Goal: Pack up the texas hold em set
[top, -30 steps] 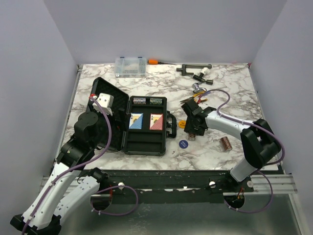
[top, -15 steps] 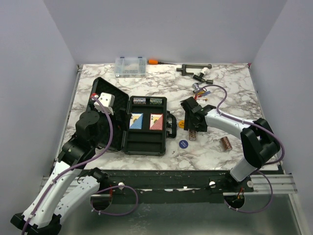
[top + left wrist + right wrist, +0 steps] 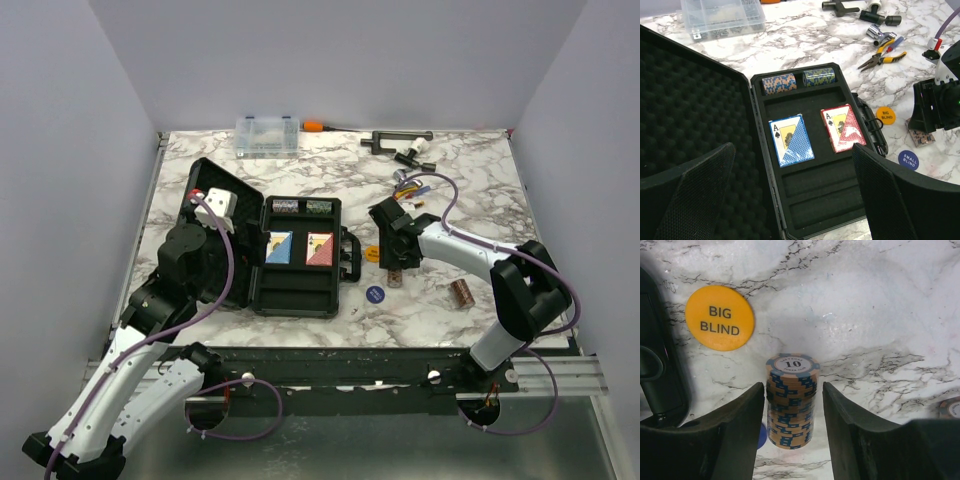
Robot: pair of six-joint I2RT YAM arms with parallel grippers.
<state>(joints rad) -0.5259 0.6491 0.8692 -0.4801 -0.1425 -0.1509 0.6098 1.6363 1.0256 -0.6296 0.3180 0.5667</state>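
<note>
Bright, even overhead light: soft shadow left of the chip stack [image 3: 791, 400], mild glare on the marble tabletop [image 3: 880, 300] up-right of it, focus sharp.

Two arms in white shells with black joints, left arm [image 3: 135, 350], right arm [image 3: 462, 250], thin purple cable [image 3: 231, 265] looping along each, left gripper [image 3: 792, 150] with broad black textured fingers, right gripper [image 3: 792, 387] with smooth black fingers
</note>
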